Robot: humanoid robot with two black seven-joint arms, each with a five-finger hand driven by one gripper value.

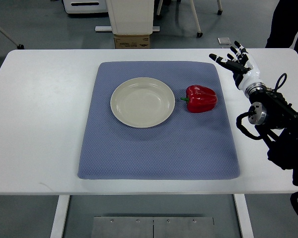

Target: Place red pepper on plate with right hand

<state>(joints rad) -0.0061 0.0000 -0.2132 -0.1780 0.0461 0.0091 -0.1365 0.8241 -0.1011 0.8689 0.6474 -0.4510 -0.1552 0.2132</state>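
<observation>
A red pepper (pixel 201 98) lies on its side on the blue mat (pixel 159 148), its green stem pointing left toward the plate. The cream plate (pixel 120 113) sits empty just left of it, almost touching the stem. My right hand (pixel 232 57) is up at the back right, over the white table beyond the mat's right corner. Its fingers are spread and hold nothing. It is well apart from the pepper, to the pepper's right and behind it. The left arm is out of view.
The white table (pixel 39 124) carries the mat in its middle. A cardboard box (pixel 132 40) and white furniture stand on the floor behind the table's far edge. A person in dark clothes (pixel 288 25) stands at the back right.
</observation>
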